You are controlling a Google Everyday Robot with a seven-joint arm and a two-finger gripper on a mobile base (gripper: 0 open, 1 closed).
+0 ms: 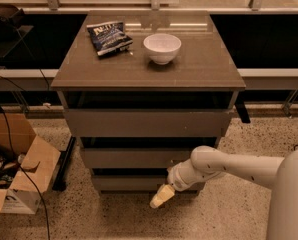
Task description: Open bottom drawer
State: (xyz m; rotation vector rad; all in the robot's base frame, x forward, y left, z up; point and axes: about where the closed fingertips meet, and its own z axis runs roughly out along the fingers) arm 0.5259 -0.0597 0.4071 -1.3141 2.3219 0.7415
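Jaws parted or closed, I cannot tell. The gripper (162, 196) hangs before the bottom drawer (134, 183), lowest of three. The surface (199, 69) carries a bowl (162, 47) and a snack bag (109, 37); a cardboard box (24, 179) sits on the speckled floor (114, 219).

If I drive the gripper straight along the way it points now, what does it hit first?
Probably the speckled floor. The gripper, low in front of the bottom drawer, points down and left in the picture, away from the drawer front, though depth is unclear.
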